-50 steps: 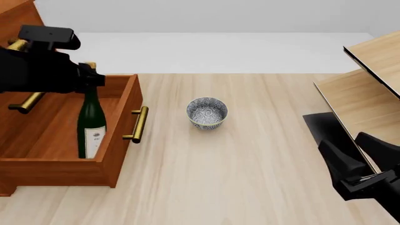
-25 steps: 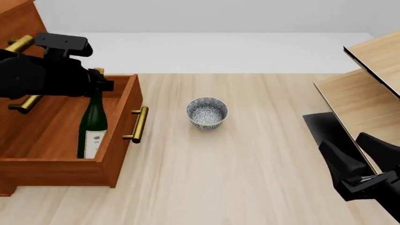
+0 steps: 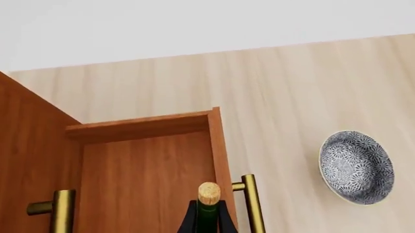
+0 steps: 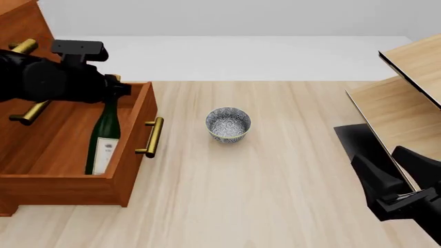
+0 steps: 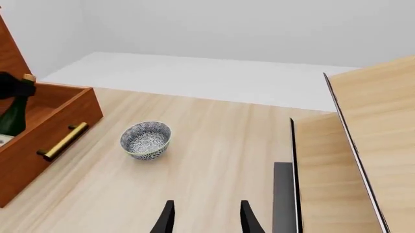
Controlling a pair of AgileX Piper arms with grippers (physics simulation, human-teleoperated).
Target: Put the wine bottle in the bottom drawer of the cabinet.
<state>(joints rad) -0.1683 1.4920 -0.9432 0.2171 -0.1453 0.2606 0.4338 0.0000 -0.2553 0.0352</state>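
Note:
The wine bottle (image 4: 103, 139) is dark green with a white label and leans inside the open bottom drawer (image 4: 131, 155), its cork tipped toward the drawer's right wall. My left gripper (image 4: 113, 88) is shut on its neck just under the cork. In the left wrist view the cork (image 3: 209, 193) shows between two black fingers (image 3: 188, 224). The reddish-brown cabinet (image 4: 20, 23) rises at the far left. My right gripper (image 4: 380, 157) sits low at the right and is open, with nothing between its fingers (image 5: 167, 218).
A small patterned bowl (image 4: 228, 124) stands on the table right of the drawer's brass handle (image 4: 153, 137). A pale light-wood shelf unit (image 4: 406, 98) fills the right side, close beside my right arm. The bowl (image 5: 146, 140) also shows in the right wrist view.
My left gripper has moved to the right with the bottle's neck, so the bottle went from upright to leaning right in the drawer. The right arm has not moved.

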